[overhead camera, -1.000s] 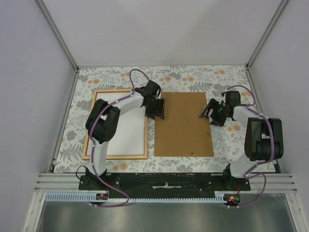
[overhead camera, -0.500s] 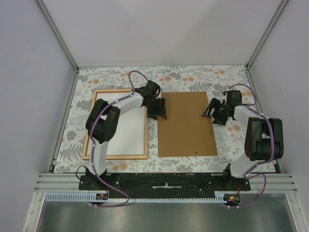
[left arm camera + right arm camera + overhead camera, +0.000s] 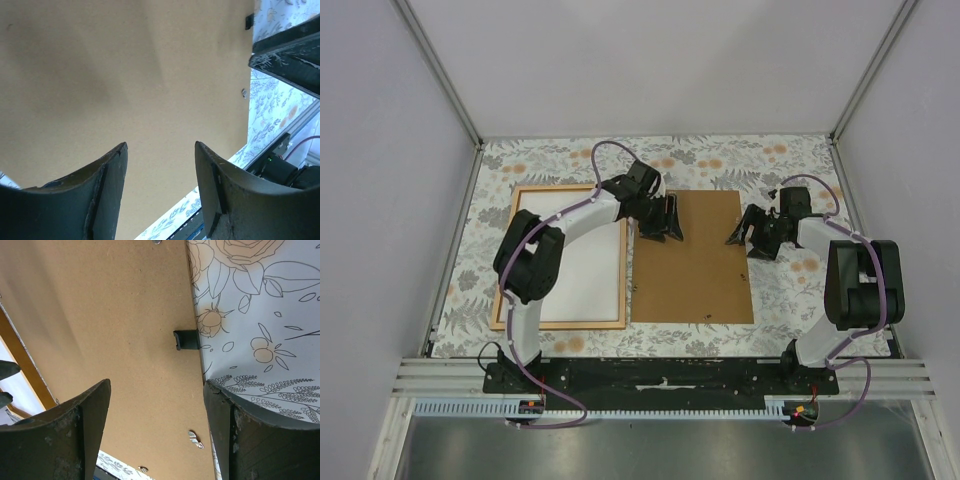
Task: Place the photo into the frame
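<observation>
The frame point(image 3: 560, 324) lies flat at the left of the table. The photo point(image 3: 575, 265) lies inside it, white side up. My left gripper point(image 3: 665, 228) is open over the upper left part of the brown backing board point(image 3: 695, 270), just right of the frame. In the left wrist view its fingers point(image 3: 160, 145) are spread above the board point(image 3: 125, 75). My right gripper point(image 3: 740, 238) is open at the board's right edge. In the right wrist view it point(image 3: 157, 382) straddles that edge near a black clip point(image 3: 186, 340). Neither gripper holds anything.
The floral tablecloth point(image 3: 790, 290) covers the table. The backing board lies right beside the frame's right rail and carries small metal tabs point(image 3: 195, 439) along its edges. White walls enclose the table on three sides. The frame's rail shows at the left of the right wrist view point(image 3: 20, 360).
The backing board slid right, then back left, ending close against the frame. My left gripper moved right onto the board and my right gripper moved left with the board's edge.
</observation>
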You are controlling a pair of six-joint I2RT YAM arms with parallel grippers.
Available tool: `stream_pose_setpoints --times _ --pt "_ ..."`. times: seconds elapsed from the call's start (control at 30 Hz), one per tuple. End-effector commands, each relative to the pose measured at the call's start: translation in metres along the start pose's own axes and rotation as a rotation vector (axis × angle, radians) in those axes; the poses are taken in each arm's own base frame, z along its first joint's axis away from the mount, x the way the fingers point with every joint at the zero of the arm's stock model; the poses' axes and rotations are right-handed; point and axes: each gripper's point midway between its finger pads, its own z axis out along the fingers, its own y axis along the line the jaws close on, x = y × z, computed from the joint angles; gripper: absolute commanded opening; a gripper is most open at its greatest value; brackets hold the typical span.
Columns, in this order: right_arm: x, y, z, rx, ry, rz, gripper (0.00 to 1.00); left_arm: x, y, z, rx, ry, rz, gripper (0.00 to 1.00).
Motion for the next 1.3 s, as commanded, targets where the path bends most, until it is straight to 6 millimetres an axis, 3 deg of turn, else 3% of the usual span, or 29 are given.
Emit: stream_pose_setpoints --times 0.0,0.13,0.43,0.6,0.77,0.87,1.1,1.27 --pt "0.001 -0.008 0.003 0.050 0.019 0.016 0.82 -0.018 0.007 -0.025 -0.069 -0.064 0.020 0.62" --pt "0.001 -0.008 0.005 0.053 0.021 0.022 0.81 -0.011 0.051 -0.030 -0.250 -0.059 0.044 0.63" --pt "-0.001 -0.010 0.003 0.066 0.013 0.013 0.81 -0.005 0.108 -0.026 -0.407 -0.026 0.043 0.65" --pt "-0.001 -0.010 0.004 0.065 0.014 0.010 0.81 0.004 0.129 -0.023 -0.449 0.002 0.038 0.80" --pt "-0.002 -0.009 0.003 0.062 0.011 0.008 0.81 0.019 0.133 -0.009 -0.433 0.043 0.040 0.81" --pt "-0.002 -0.008 0.004 0.060 0.013 0.009 0.81 0.030 0.132 0.002 -0.423 0.074 0.037 0.74" --pt "-0.002 -0.006 0.005 0.046 0.023 0.006 0.81 0.061 0.110 0.035 -0.261 0.132 -0.057 0.58" --pt "-0.001 -0.006 0.005 0.043 0.028 0.003 0.81 0.060 0.102 0.038 -0.232 0.124 -0.081 0.44"
